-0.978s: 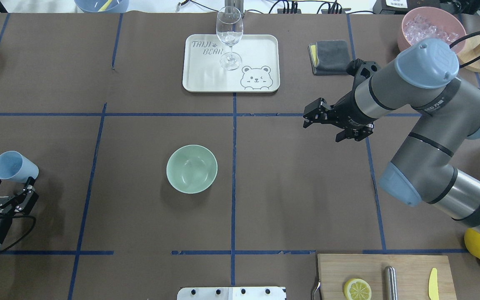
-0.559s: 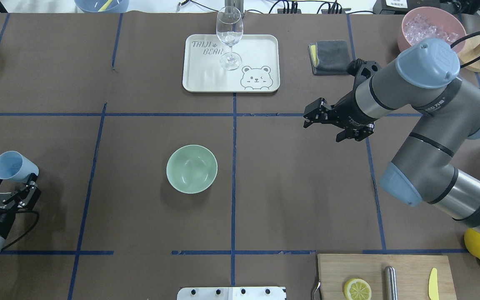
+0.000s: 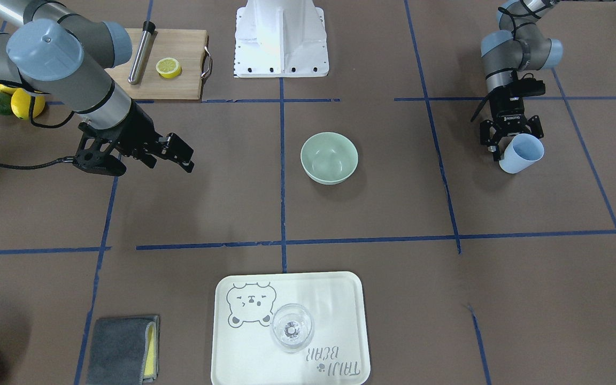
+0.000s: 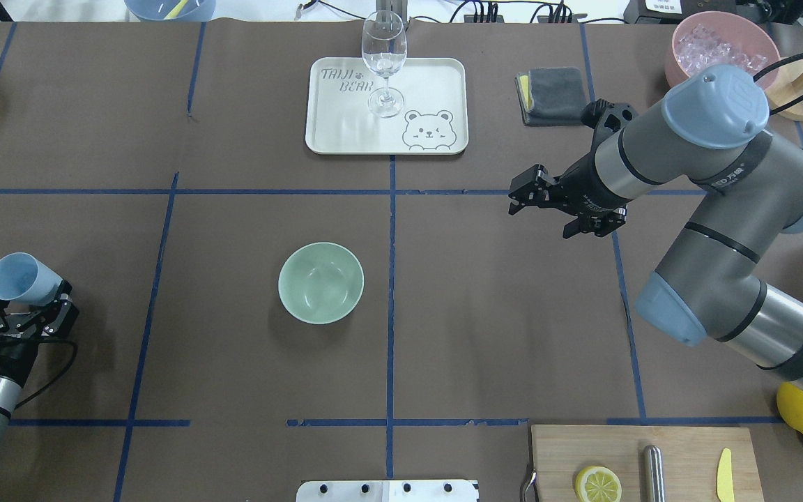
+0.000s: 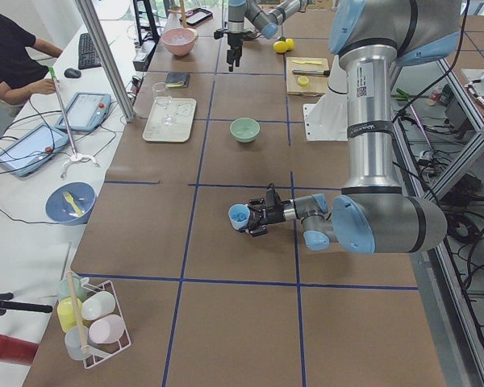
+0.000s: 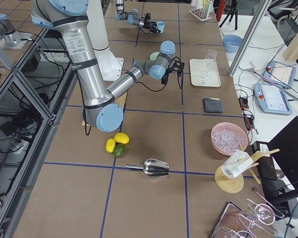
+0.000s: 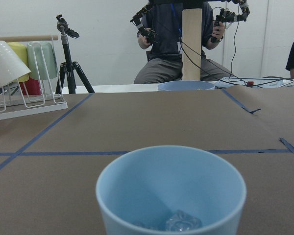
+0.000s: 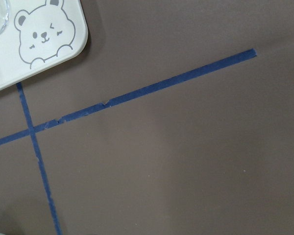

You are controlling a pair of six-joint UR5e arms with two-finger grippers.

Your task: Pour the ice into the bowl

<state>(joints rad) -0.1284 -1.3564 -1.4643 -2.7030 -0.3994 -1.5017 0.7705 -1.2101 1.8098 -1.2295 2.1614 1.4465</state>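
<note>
The pale mint-green bowl (image 4: 320, 282) stands empty near the table's middle; it also shows in the front view (image 3: 329, 158). My left gripper (image 4: 31, 303) is open around a light blue cup (image 4: 21, 279) at the table's left edge, well left of the bowl. The cup (image 3: 522, 152) is upright. In the left wrist view the cup (image 7: 171, 196) has clear ice (image 7: 182, 221) at its bottom. My right gripper (image 4: 539, 216) is open and empty, above the table right of the bowl.
A white bear tray (image 4: 436, 84) with a wine glass (image 4: 383, 59) is at the far middle. A grey cloth (image 4: 551, 94) and a pink bowl of ice (image 4: 712, 45) are far right. A cutting board (image 4: 680, 453) with a lemon half (image 4: 597, 484) is near right.
My left wrist has shifted a little to the right and forward under the cup, which stays at about the same spot. The right arm has hardly moved.
</note>
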